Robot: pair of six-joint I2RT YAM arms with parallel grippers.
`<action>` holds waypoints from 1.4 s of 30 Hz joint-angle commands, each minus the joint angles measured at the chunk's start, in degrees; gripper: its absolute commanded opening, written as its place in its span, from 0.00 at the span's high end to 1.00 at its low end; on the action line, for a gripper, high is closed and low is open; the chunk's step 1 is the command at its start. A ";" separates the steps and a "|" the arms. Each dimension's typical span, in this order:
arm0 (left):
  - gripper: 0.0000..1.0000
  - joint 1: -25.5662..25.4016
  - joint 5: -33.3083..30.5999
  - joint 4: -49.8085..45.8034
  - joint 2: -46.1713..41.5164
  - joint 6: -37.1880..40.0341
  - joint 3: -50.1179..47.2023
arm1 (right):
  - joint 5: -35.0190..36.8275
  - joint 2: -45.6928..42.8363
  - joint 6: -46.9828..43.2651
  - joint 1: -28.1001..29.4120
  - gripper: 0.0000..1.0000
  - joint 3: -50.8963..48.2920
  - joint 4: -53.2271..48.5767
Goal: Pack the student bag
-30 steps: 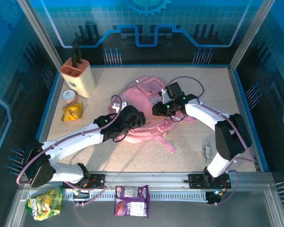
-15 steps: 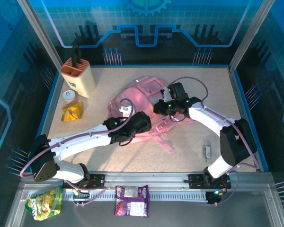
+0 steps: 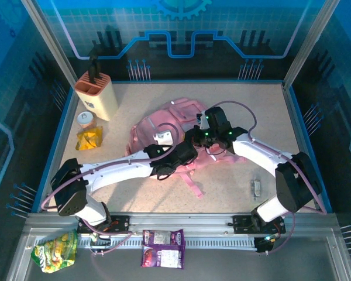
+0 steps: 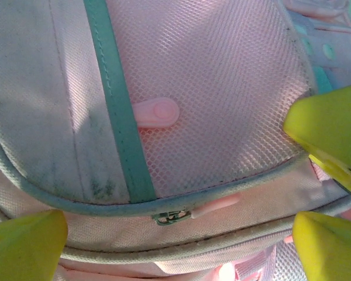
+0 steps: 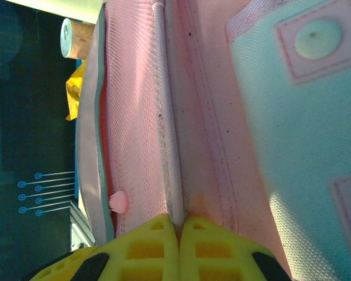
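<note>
The student bag [image 3: 158,130], a soft pink backpack, lies in the middle of the table. My right gripper [image 3: 199,136] is at its right side, shut on a piped fabric edge of the student bag [image 5: 181,117]; the yellow fingertips [image 5: 158,234] meet around the seam. My left gripper [image 3: 186,154] hovers over the bag's near side, open. In the left wrist view it is spread wide [image 4: 178,243] above a zip slider [image 4: 172,218] with a pink pull tab [image 4: 217,205], under a mesh pocket panel [image 4: 222,88] edged in teal.
An orange-and-cream holder [image 3: 96,93], a small cup [image 3: 86,119] and a yellow packet [image 3: 89,139] stand at the back left. A small grey item [image 3: 256,187] lies at the right. On the front rail lie a green snack bag [image 3: 55,250] and a purple packet [image 3: 162,240].
The right gripper has shut on the bag's edge. The left arm has swung right, over the bag's near side. The bag has shifted left and bunched up.
</note>
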 commanded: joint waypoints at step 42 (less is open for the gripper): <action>0.55 5.28 -2.83 -0.57 -1.65 -5.68 -2.06 | -0.95 -2.67 6.13 2.50 1.00 -2.72 13.59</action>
